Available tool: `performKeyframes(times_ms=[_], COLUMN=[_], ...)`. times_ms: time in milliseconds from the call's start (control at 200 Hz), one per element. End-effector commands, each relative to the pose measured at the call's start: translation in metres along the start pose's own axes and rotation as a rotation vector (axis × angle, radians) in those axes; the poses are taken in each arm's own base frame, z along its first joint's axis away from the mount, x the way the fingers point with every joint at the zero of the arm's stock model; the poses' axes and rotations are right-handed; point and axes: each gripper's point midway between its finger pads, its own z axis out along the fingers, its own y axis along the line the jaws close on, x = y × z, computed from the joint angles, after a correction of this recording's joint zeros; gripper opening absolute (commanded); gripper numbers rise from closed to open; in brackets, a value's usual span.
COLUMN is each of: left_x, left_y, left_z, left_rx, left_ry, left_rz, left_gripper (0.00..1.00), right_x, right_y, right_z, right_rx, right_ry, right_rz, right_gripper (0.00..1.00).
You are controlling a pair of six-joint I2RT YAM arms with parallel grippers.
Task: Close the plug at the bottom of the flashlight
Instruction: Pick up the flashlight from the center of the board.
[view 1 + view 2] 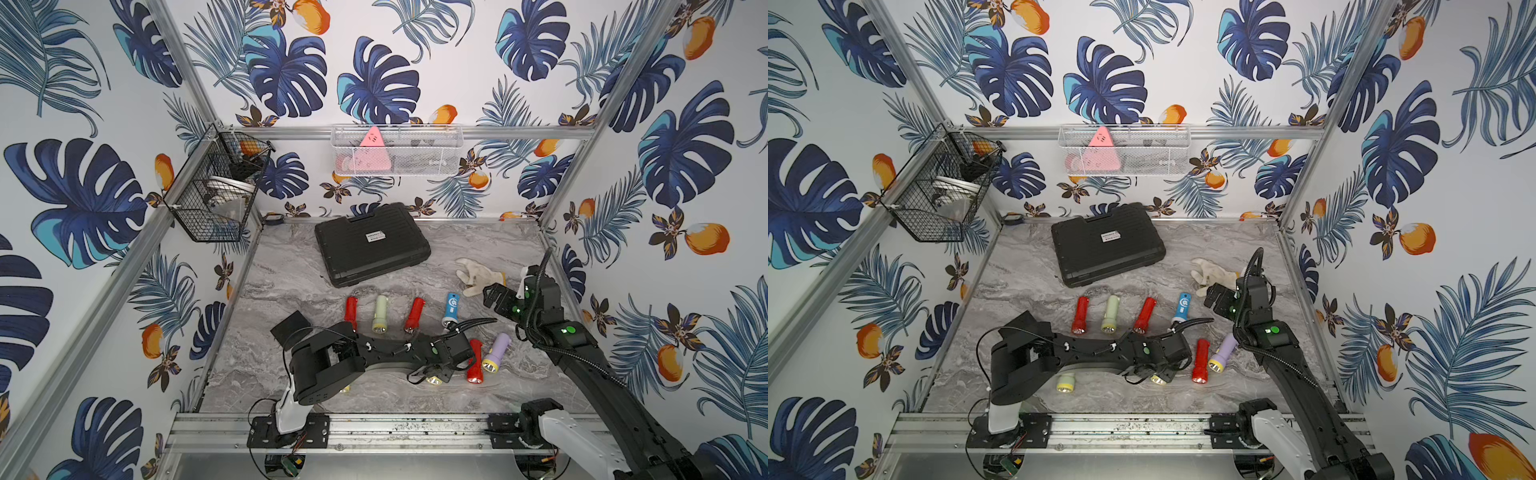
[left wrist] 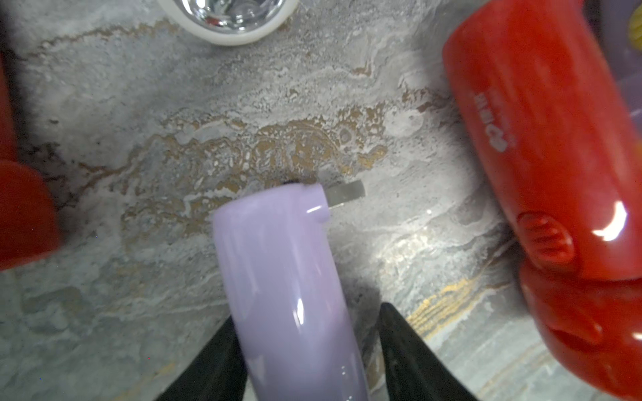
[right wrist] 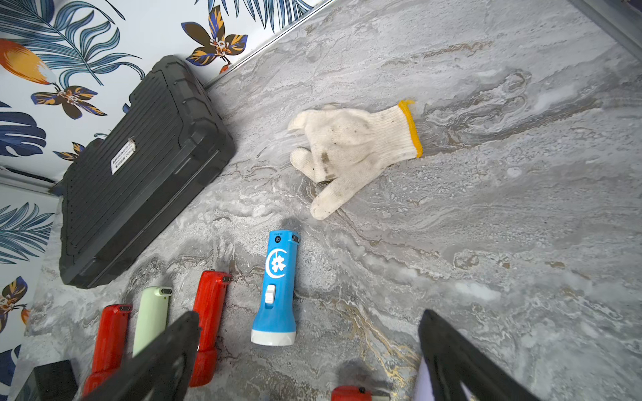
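In the left wrist view a lilac flashlight (image 2: 278, 264) lies lengthwise between my left gripper's (image 2: 307, 312) black fingers. One finger touches its side; the other stands off with a strip of table showing between. At the flashlight's bottom end a grey metal plug (image 2: 345, 196) sticks out sideways. In both top views the left gripper (image 1: 436, 372) is low over the table and only the flashlight's yellow-rimmed head (image 1: 434, 380) (image 1: 1158, 379) shows. My right gripper (image 1: 494, 297) (image 3: 307, 314) hangs open and empty above the table by the glove.
Other flashlights lie around: two red (image 1: 351, 311) (image 1: 414, 316), pale green (image 1: 380, 318), blue (image 1: 451, 309), and red (image 1: 475, 361) and lilac (image 1: 496, 353) close to the left gripper. A black case (image 1: 372, 243) sits at the back, a white glove (image 1: 473, 274) at right.
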Motion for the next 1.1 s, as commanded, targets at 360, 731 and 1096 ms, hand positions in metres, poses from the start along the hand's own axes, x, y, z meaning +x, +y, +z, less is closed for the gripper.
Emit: performKeyframes(times_ms=[360, 731, 1096], left_x=[0.006, -0.037, -0.059], left_y=[0.007, 0.006, 0.025], left_z=[-0.009, -0.077, -0.154], left_rx=[-0.002, 0.11, 0.265], left_ry=[0.004, -0.222, -0.531], left_rz=[0.049, 0.012, 0.084], left_gripper=[0.23, 0.03, 0.0], right_x=[-0.008, -0.026, -0.034], right_y=[0.003, 0.003, 0.052], right_z=[-0.002, -0.009, -0.013], right_rx=[-0.004, 0.039, -0.171], right_ry=[-0.022, -0.048, 0.018], right_rz=[0.004, 0.017, -0.042], right_gripper=[1.0, 1.0, 1.0])
